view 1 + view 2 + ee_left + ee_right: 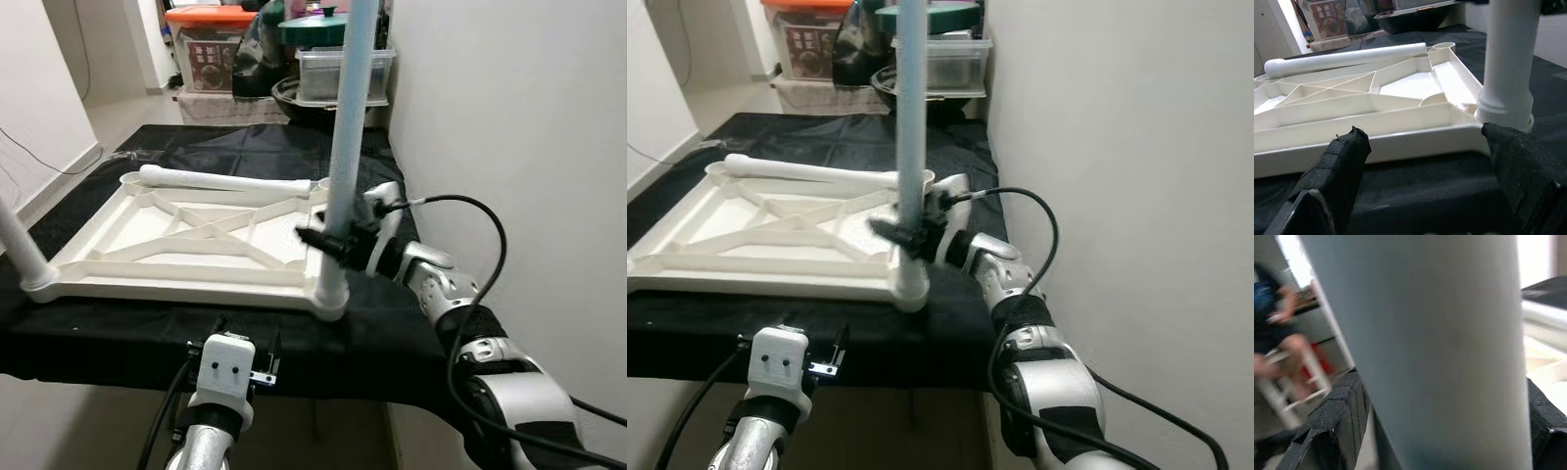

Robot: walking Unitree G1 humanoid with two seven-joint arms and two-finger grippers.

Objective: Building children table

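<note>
From the head we look forward and down through two side-by-side eyes, both taking in the upturned white table top (186, 240), its upright leg (345, 147) and the black-draped surface (392, 338) beneath. The left wrist camera sits low at the near edge, facing along its fingers (1339, 166) towards the same leg's base (1506, 105). The right wrist camera looks from very near at that leg (1430, 352), which the head views share.
</note>
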